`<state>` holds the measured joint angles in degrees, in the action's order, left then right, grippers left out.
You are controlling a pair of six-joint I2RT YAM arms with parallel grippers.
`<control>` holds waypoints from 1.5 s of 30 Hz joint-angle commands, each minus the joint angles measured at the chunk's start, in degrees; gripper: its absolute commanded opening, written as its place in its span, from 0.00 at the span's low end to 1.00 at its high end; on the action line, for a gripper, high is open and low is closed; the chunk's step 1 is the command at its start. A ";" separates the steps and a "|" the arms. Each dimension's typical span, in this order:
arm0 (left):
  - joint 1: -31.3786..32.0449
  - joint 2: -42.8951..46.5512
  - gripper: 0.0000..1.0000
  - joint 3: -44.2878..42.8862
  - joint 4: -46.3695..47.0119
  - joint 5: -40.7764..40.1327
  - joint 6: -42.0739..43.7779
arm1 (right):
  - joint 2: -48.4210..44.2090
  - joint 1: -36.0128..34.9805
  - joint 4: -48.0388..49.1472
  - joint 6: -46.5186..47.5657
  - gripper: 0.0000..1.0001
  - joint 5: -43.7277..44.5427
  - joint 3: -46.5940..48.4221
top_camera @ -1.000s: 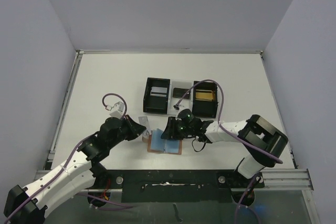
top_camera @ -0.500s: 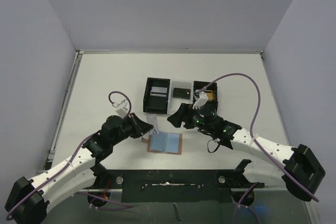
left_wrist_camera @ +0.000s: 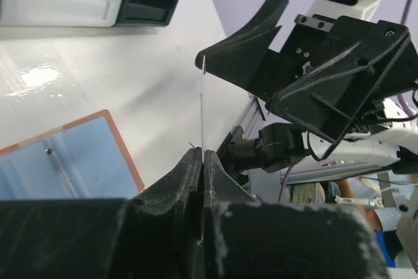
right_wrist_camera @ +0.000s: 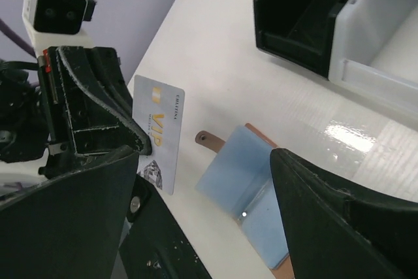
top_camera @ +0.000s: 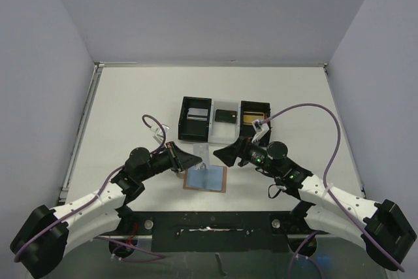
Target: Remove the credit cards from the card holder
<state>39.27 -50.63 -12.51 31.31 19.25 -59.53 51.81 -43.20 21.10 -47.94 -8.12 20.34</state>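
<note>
From where I stand, the left arm lies low across the table (top_camera: 130, 109) from the near left corner, its forearm slanting in toward the middle and its wrist turned so the fingers point right. The left end effector (top_camera: 194, 159) has its fingers pressed together on the near end of a pale card (right_wrist_camera: 159, 132) with gold lettering. It holds the card nearly flat in the air, above the far left corner of the wallet (top_camera: 212, 180). The right arm comes in from the near right corner, bent at the elbow, with its forearm angled toward the middle and its fingers pointing left. The right end effector (top_camera: 221, 155) is spread wide with nothing between its fingers. It faces the left one, with one fingertip very near the card's free end, though I cannot tell whether they touch. The wallet lies flat and open close to the middle of the near edge, blue lining up, its small tab on the left side. Beyond it, toward the middle of the table, sits the tray (top_camera: 182, 122). A silver card (top_camera: 194, 114) is in its left black compartment, a black card (top_camera: 226, 115) in the white middle one, and a gold card (top_camera: 255, 120) in the right black one.
</note>
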 commanded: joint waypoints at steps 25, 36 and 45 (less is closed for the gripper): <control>0.07 2.58 0.00 -0.77 16.22 10.53 1.95 | 13.63 -0.01 26.85 -5.02 0.21 -28.71 5.76; 0.02 2.27 0.08 -1.04 15.84 12.35 1.90 | 11.93 0.11 29.56 -5.72 0.00 -31.03 5.23; -0.06 9.35 0.65 -3.85 -2.78 3.45 8.72 | 7.22 0.57 17.84 -0.99 0.00 -25.54 5.65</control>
<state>39.27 -44.84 -12.51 36.67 27.90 -55.68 61.98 -42.81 43.09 -52.45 -37.08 24.12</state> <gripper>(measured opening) 0.587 0.036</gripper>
